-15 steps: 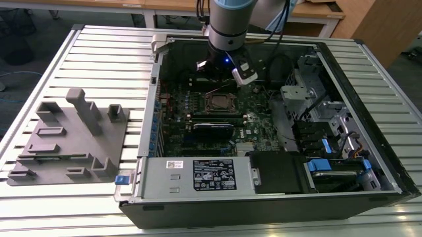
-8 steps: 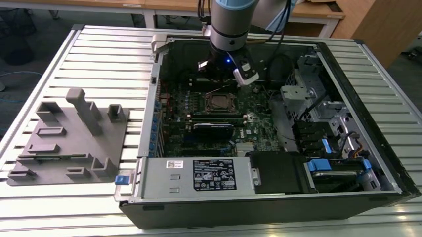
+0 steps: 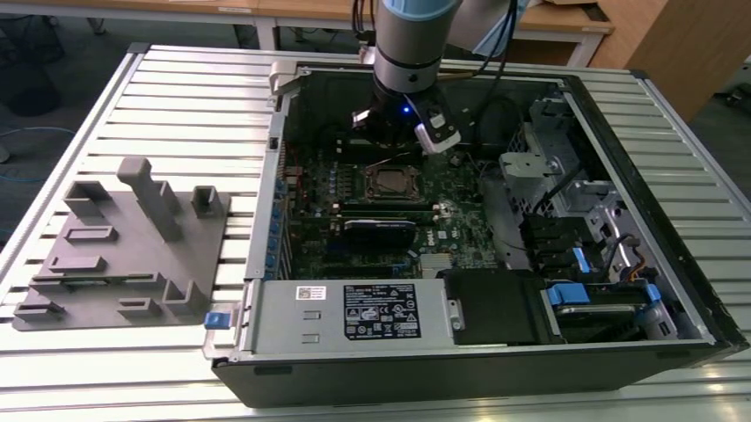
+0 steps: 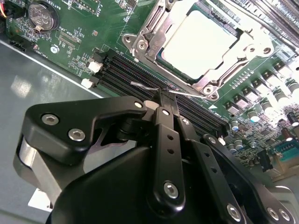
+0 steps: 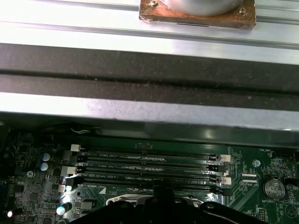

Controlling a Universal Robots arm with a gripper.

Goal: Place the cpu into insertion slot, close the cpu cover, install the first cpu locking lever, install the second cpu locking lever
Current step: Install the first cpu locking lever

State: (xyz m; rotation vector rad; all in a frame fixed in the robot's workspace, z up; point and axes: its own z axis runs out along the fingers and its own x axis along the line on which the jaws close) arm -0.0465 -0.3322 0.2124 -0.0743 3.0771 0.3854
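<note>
The cpu [image 4: 201, 42] is seated in the insertion slot [image 3: 393, 183]; its pale metal top shows through the cut-out centre of the cpu cover [image 4: 147, 31]. The cover lies flat around the chip, and its silvery frame borders the chip's visible edges.

A thin wire locking lever [image 4: 187, 94] runs along the socket edge that faces the memory slots [image 4: 121, 74]. The gripper [image 4: 164, 95] stands at this lever with both fingers pressed together and the tips at the wire. Whether the wire is pinched between the tips cannot be told.

In the second wrist view, a round coin cell battery [image 4: 43, 16] sits on the green motherboard [image 4: 88, 28], well apart from the socket.

In the exterior view, the arm [image 3: 411, 44] reaches down into the open computer case [image 3: 470, 374], just beyond the socket. A power supply [image 3: 352, 312] with a white label occupies the near edge of the case. The case rests on a slatted metal table [image 3: 188, 97]. A grey fixture tray [image 3: 118, 255] lies on the table at the exterior view's left, beside the case.
</note>
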